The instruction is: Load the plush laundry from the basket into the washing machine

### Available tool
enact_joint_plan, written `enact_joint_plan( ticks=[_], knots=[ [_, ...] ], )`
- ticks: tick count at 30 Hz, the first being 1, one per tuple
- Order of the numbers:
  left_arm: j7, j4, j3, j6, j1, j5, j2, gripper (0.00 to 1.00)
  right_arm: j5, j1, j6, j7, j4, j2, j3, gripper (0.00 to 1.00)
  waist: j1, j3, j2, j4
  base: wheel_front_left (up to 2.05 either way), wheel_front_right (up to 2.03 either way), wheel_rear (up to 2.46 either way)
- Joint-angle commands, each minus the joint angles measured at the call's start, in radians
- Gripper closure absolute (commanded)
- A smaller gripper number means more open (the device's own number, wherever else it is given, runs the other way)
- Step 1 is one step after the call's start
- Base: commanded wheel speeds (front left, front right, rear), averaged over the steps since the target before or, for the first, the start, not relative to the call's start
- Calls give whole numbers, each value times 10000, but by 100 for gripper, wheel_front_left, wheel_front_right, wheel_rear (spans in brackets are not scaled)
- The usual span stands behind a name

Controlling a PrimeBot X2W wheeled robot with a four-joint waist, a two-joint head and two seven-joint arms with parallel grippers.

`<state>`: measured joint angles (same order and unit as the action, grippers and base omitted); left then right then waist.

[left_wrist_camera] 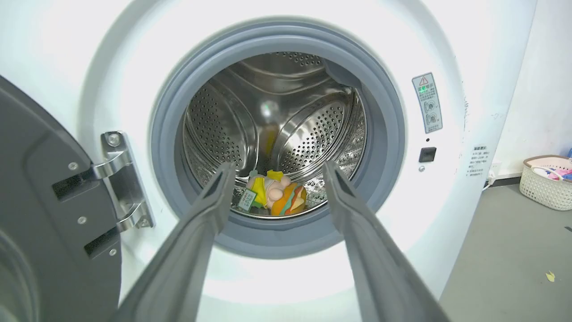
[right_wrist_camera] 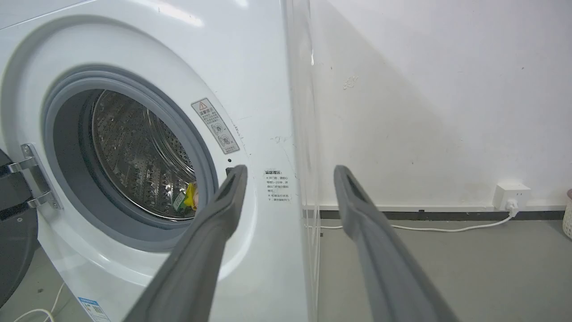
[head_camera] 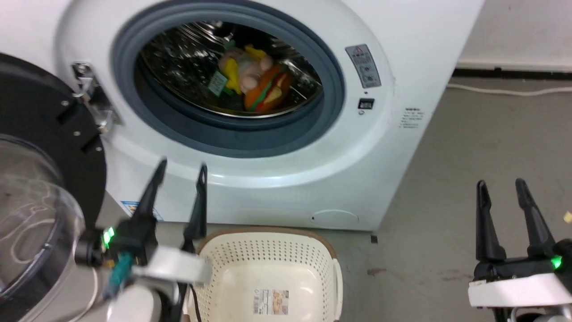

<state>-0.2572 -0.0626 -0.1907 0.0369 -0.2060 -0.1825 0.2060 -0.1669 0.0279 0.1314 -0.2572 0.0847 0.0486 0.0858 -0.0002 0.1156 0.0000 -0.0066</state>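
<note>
The plush laundry (head_camera: 257,82) lies inside the steel drum of the washing machine (head_camera: 393,147): a peach-pink doll with yellow bits beside an orange burger plush and a green tag. The left wrist view shows the same plush laundry (left_wrist_camera: 277,199) low in the drum, beyond the fingers. The cream basket (head_camera: 268,273) stands on the floor below the door opening, with just a label sticker on its bottom. My left gripper (head_camera: 181,172) is open and holds nothing, hovering above the basket's left rim before the washer front. My right gripper (head_camera: 500,188) is open too, over the floor at the lower right.
The washer's black-rimmed bubble door (head_camera: 31,205) hangs open at the left, close to my left arm. Another basket with laundry (left_wrist_camera: 547,181) stands by the wall to the right. A white cable (right_wrist_camera: 447,229) runs along the floor to a wall socket (right_wrist_camera: 511,197).
</note>
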Motion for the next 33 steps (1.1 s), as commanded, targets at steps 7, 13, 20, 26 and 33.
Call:
enact_joint_plan(
  ticks=[7,13,20,26,33],
  knots=[
    [-44,672,-6,248,1386,400,-320,0,-73,-367,-7,-46,-38,16,-78,0,2,-253,0,314,0,0,0],
    [-45,548,-77,122,1651,592,-524,0,-40,-522,-7,-46,-93,16,-146,0,2,-220,0,428,0,0,0],
    [-45,234,86,-75,1677,516,-734,0,-67,-573,-7,-46,-235,16,-314,0,2,-192,0,363,0,0,0],
    [-45,138,249,-158,1603,511,-872,0,-138,-570,-7,-46,-288,16,-351,0,2,-159,0,333,0,0,0],
    [59,109,241,-165,1558,583,-917,100,-70,-424,2,50,-277,0,-343,100,2,-170,0,327,0,0,0]
  ],
)
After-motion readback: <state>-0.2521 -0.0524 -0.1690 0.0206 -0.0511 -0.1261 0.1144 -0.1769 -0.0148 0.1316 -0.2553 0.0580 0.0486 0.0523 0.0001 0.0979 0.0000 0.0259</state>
